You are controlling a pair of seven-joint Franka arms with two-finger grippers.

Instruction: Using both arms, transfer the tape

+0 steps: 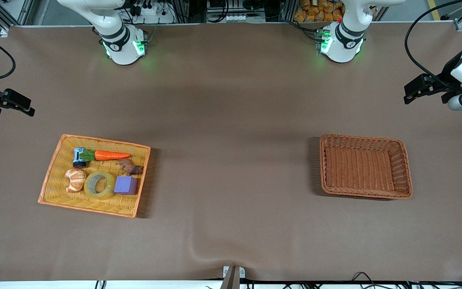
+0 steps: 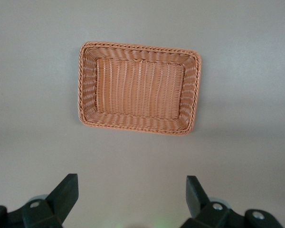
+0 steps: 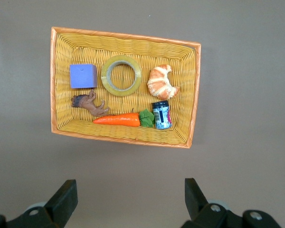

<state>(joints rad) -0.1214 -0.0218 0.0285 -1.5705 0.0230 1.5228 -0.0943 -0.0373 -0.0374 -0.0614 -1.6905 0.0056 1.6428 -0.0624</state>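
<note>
Tabletop: tape (image 1: 100, 185) well below right pincer (image 3: 128, 202).

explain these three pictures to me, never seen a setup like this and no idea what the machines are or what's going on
These are two white robot arms bolted along one edge of a brown table. The large picture comes from a high camera facing them. The other two come from cameras on each arm's wrist, looking down past its own open jaws.

The right gripper hangs over the yellow tray, which holds a roll of tape, a purple cube, a croissant, a carrot, a small can and a brown toy animal.

The left gripper hangs above the table near the empty brown basket, at the left arm's end of the table.

Neither gripper holds anything; the tape lies untouched in the tray.
</note>
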